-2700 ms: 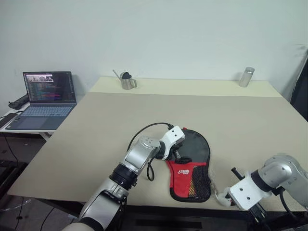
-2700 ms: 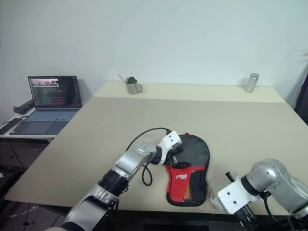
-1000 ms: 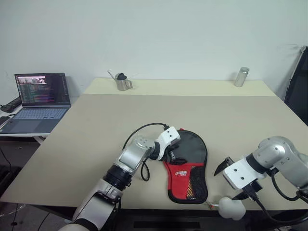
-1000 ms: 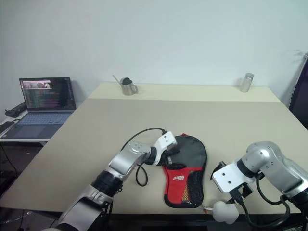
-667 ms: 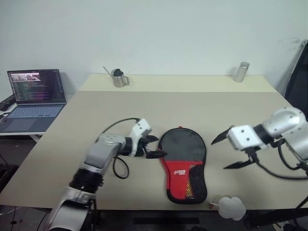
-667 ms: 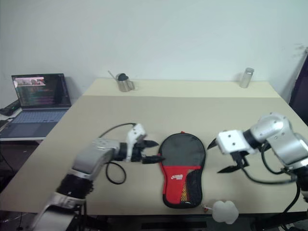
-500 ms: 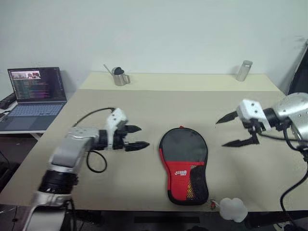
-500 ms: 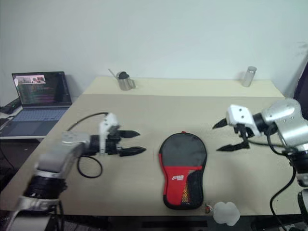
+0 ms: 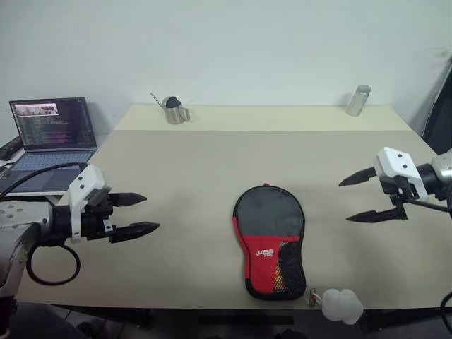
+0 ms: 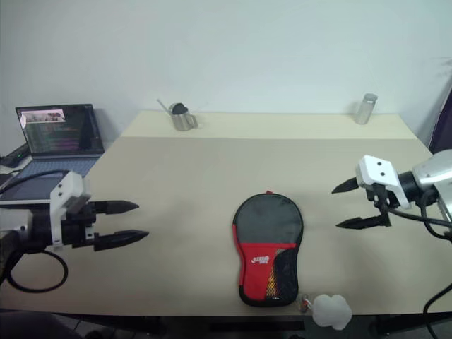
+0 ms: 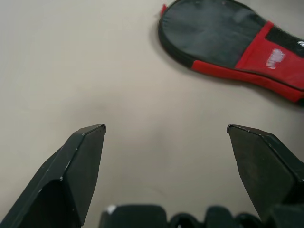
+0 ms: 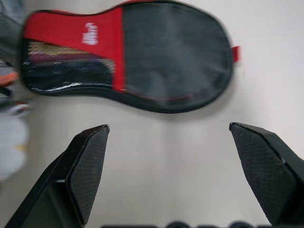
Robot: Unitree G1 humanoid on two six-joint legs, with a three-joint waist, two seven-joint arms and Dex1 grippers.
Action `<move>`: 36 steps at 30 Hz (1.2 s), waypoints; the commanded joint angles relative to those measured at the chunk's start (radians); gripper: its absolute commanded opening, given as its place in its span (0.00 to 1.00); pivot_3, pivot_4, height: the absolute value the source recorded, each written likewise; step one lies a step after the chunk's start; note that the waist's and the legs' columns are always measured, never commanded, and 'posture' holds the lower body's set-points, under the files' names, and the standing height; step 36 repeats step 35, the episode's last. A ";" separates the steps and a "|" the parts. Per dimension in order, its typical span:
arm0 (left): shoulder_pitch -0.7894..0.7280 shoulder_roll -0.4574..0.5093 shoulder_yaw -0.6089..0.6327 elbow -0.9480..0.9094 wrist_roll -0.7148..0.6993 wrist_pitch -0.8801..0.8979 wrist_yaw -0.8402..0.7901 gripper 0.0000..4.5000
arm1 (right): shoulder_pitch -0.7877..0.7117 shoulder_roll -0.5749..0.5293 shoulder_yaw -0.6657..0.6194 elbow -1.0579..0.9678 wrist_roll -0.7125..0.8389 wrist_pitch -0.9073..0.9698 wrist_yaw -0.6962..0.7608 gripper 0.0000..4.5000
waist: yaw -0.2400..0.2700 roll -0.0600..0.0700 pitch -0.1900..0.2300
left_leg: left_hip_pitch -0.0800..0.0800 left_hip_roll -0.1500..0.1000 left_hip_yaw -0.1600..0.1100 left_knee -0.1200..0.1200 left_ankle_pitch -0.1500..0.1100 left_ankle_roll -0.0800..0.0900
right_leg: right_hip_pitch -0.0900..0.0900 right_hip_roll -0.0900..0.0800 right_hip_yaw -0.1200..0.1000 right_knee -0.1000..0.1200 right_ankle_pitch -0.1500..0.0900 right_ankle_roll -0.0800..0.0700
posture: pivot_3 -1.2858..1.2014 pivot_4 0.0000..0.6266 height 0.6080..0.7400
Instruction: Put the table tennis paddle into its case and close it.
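Case (image 9: 270,240) lies flat on table (image 9: 212,169), near front edge, about mid-width. Paddle-shaped: black round end twd the far side, red narrow end w/ mesh pocket & white logo twd the front. Looks zipped shut. Pale fluffy pom-pom (image 9: 342,305) hangs off front edge by its narrow end.

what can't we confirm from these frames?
- Paddle: hidden if inside; the case is opaque in the head views.
- Zip state: too small in the head views, its seam blurred in the right wrist view.
- Pom-pom: charm link too small to read.
- Laptop: screen text too small.
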 commanded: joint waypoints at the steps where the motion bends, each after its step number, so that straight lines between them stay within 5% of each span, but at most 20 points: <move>1: 0.031 0.022 0.071 -0.050 -0.028 0.011 0.020 1.00 | -0.008 -0.016 -0.042 -0.066 0.039 0.041 0.017 0.99 | -0.002 0.000 0.000 | 0.000 0.000 0.000 0.000 0.000 0.000 | 0.000 0.000 0.000 0.000 0.000 0.000 | 0.52 0.24 1.00; 21: 0.157 0.027 0.141 -0.090 -0.033 -0.005 0.072 1.00 | -0.109 0.084 0.047 0.066 -0.050 -0.051 0.016 0.99 | -0.006 0.000 0.000 | 0.001 0.001 0.002 0.000 0.000 0.000 | 0.000 0.001 0.001 0.000 0.000 -0.001 | 0.52 0.24 1.00; 28: 0.021 0.088 0.082 0.035 -0.025 -0.064 0.068 1.00 | -0.087 0.031 0.014 0.022 -0.024 -0.020 0.036 0.99 | 0.008 0.000 0.000 | 0.000 0.001 0.000 0.001 0.000 0.000 | 0.001 0.001 -0.001 0.000 0.000 -0.001 | 0.52 0.24 1.00; 36: 0.156 0.080 0.178 -0.009 -0.026 -0.073 0.037 1.00 | -0.130 0.018 0.039 0.117 -0.071 -0.082 0.046 0.99 | -0.008 0.001 0.000 | 0.000 0.001 0.002 -0.001 0.000 0.000 | -0.001 0.001 0.001 -0.001 0.000 -0.001 | 0.52 0.24 1.00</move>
